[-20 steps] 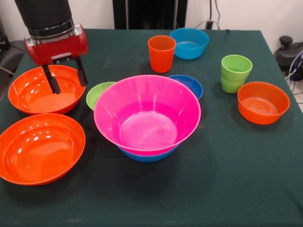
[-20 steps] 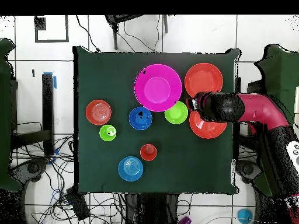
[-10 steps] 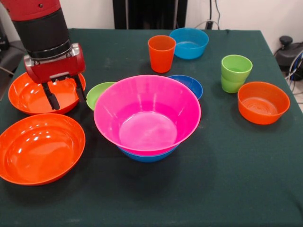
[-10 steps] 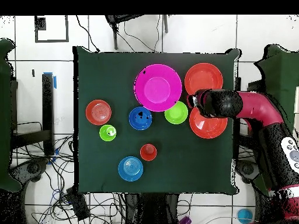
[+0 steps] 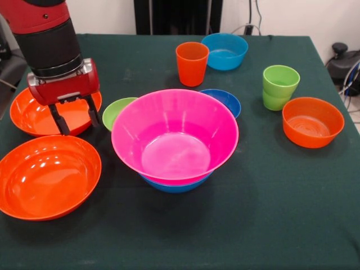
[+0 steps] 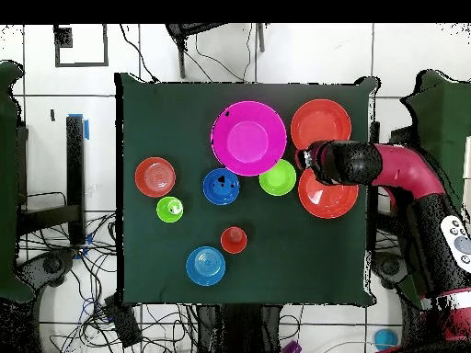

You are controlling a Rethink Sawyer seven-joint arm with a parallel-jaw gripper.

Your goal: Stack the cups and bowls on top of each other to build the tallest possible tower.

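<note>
Claw (image 5: 75, 117) released, prongs straddling near rim of far orange bowl (image 5: 34, 115); lime bowl (image 5: 117, 111) just beside.

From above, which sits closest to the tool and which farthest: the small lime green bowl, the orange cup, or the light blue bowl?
Measured from the tool in the overhead view:
1. Small lime green bowl, right beside it.
2. Orange cup, toward the table's middle, lower down.
3. Light blue bowl, beyond the cup, farthest.
</note>
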